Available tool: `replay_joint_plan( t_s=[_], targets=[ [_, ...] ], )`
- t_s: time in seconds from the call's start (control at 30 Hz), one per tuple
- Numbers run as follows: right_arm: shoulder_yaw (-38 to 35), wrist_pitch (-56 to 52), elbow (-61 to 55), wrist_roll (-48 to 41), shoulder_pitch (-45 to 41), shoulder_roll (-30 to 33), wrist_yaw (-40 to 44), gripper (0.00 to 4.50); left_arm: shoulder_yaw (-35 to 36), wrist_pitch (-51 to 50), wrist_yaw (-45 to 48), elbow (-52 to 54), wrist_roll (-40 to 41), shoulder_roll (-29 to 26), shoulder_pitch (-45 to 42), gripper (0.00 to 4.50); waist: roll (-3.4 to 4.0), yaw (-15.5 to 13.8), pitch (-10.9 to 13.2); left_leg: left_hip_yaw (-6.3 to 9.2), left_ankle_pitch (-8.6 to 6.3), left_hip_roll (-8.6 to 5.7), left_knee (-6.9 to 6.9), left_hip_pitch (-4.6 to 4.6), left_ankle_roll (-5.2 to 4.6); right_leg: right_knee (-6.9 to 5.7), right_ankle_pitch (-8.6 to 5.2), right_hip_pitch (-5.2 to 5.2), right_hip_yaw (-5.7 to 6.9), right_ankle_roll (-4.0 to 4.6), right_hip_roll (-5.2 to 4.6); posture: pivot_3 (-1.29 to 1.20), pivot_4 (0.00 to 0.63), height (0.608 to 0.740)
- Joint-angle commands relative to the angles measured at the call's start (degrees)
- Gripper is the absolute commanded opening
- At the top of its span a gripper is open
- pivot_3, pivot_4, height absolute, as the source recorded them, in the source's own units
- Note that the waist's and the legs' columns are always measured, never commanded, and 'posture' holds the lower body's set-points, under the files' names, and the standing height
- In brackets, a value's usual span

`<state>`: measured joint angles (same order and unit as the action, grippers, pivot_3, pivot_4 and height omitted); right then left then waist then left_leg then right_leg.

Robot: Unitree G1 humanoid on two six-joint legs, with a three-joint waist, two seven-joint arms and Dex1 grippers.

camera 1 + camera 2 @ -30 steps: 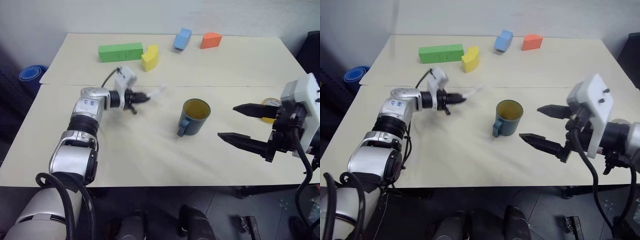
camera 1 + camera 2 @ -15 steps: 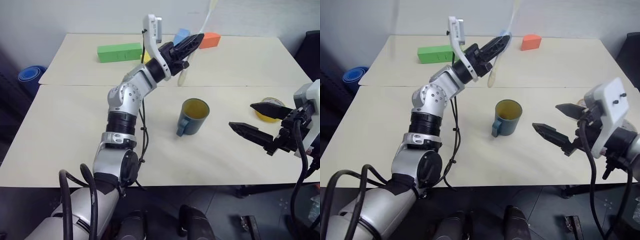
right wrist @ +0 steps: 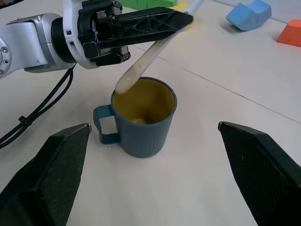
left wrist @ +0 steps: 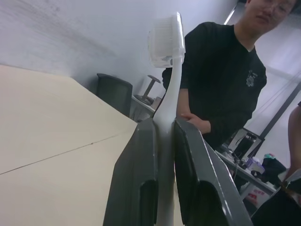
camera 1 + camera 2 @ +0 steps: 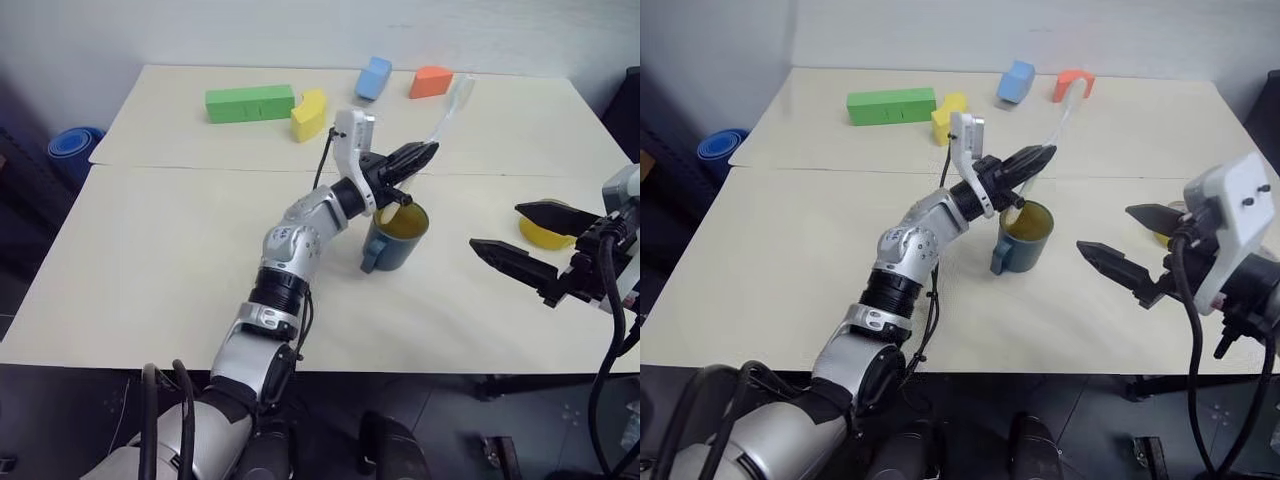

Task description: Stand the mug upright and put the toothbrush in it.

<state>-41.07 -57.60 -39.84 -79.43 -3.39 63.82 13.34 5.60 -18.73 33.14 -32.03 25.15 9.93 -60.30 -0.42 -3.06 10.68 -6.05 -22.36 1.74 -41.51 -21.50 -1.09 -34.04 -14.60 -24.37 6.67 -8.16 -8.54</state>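
1. Your left gripper [image 3: 181, 19] is clamped on the toothbrush [image 5: 1055, 128], jaws pressed tight on its handle around mid-length. The bristle head points up and away, and the butt end hangs right over the mug [image 3: 143, 117].

2. The mug is already upright on the table [image 5: 150, 270], yellow inside showing, loop handle turned toward your left arm. So by my read the standing-up half is done.

3. In the right wrist view the butt of the toothbrush sits at the far rim of the mug, at the lip or just above it. I can't tell whether it has dipped inside yet.

4. Your right gripper [image 5: 525, 240] hangs off to the mug's right, well apart from it. Its two fingers are spread wide and hold nothing.

5. On handling, the toothbrush looks light, slim and smooth (slick plastic, I'd guess, with a bit of flex). A mid-handle pinch leaves both ends free to swing, so tip it steeper and lower it gently.

6. It looks longer than the mug is deep. Expect it to lean on the rim once released rather than stand straight.

7. The mug looks stiff, with no sign of how heavy it is. A sideways nudge on the rim could tip or slide it, so come down through the opening.

8. The yellow tape roll [image 5: 545, 228] lies behind your right gripper, clear of the work.
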Motion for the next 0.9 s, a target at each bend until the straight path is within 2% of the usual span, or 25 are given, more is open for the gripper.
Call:
replay_joint_plan(
  t_s=[0.03,0.13,0.17,0.3,0.37,0.43,0.5,0.57,0.73,0.8,0.9],
  targets=[
    [-2.70,1.00,-0.48,-0.66,-0.01,0.90,0.11,4.50,-0.86,2.61,1.01,0.76,-0.14,1.11,-0.30,0.89,0.00,0.01,0.00,0.00,0.00,0.00,0.00,0.00,0.00,0.00,0.00,0.00,0.00,0.00,0.00,0.00,0.150,0.740],
    [-2.84,1.03,-0.75,-0.79,0.34,0.66,0.02,4.50,-0.59,2.04,2.06,2.04,1.19,1.09,0.10,1.55,0.00,0.00,0.00,0.00,0.00,0.00,0.00,0.00,-0.01,0.00,0.01,0.00,0.00,0.01,0.00,0.00,0.150,0.740],
    [-2.81,1.11,-0.76,-0.65,0.47,0.53,0.07,4.50,-0.55,1.67,2.40,3.03,1.65,0.94,0.32,1.96,0.00,0.00,0.00,0.00,0.00,0.00,0.00,0.00,-0.01,0.00,0.01,0.00,0.00,0.01,0.00,0.00,0.150,0.740],
    [-2.70,1.45,-0.90,-0.19,1.00,0.12,0.27,4.50,-0.24,-3.33,1.99,8.69,3.99,-0.60,1.09,3.13,0.00,0.02,0.00,0.00,0.00,0.00,0.00,0.00,-0.02,0.00,0.01,0.00,0.00,0.01,0.00,0.00,0.150,0.740],
    [-2.69,1.57,-0.82,0.42,1.45,-0.02,0.68,4.50,-0.16,-7.76,2.29,14.23,5.79,-3.21,1.69,3.71,0.00,0.07,0.00,0.01,0.00,0.01,0.00,0.00,-0.02,-0.01,0.01,0.00,0.00,0.01,0.00,0.00,0.150,0.740],
    [-3.25,1.40,-0.65,1.13,2.41,0.04,1.68,4.50,0.44,-14.08,3.83,20.61,8.64,-8.24,2.09,4.27,0.01,0.15,0.00,0.01,0.00,0.01,0.00,0.00,-0.01,-0.02,0.01,0.00,-0.01,0.01,0.00,0.00,0.150,0.740],
    [-4.50,0.59,0.15,1.47,3.87,0.27,3.89,4.50,0.87,-21.41,8.25,25.69,11.52,-16.78,2.54,4.27,0.02,0.62,-0.01,0.01,0.00,0.04,0.01,0.03,-0.01,-0.06,0.01,-0.01,-0.03,0.01,0.02,0.00,0.150,0.740],
    [-6.64,-0.77,1.09,2.45,6.57,1.10,9.24,4.50,-0.63,-25.53,17.40,28.35,12.20,-28.52,3.62,4.27,0.04,1.24,-0.02,0.02,0.01,0.05,0.06,0.10,0.01,-0.19,0.01,-0.02,-0.03,0.02,0.03,0.00,0.150,0.740],
    [-11.43,-0.94,5.33,10.18,14.08,3.29,26.22,4.50,-6.01,-20.03,41.45,24.41,7.16,-52.70,4.67,4.27,0.08,1.41,-0.05,-0.02,0.00,0.05,0.18,0.28,0.05,-0.29,0.00,-0.01,-0.03,0.02,0.04,0.00,0.150,0.740],
    [-11.68,0.59,8.57,13.98,15.26,4.35,31.86,4.50,-8.15,-15.51,48.82,21.59,4.18,-59.04,4.60,4.27,0.08,1.32,-0.05,-0.03,0.00,0.03,0.16,0.23,0.05,-0.08,0.00,0.07,-0.03,0.03,0.05,0.00,0.150,0.740],
    [-10.03,2.88,12.34,17.99,14.43,5.40,36.71,4.50,-9.51,-11.10,53.06,19.57,1.39,-62.34,4.69,4.27,0.08,1.26,-0.05,-0.05,0.00,0.02,0.15,0.29,0.04,0.19,0.00,0.28,-0.02,0.03,0.06,0.00,0.150,0.740]
  ],
)
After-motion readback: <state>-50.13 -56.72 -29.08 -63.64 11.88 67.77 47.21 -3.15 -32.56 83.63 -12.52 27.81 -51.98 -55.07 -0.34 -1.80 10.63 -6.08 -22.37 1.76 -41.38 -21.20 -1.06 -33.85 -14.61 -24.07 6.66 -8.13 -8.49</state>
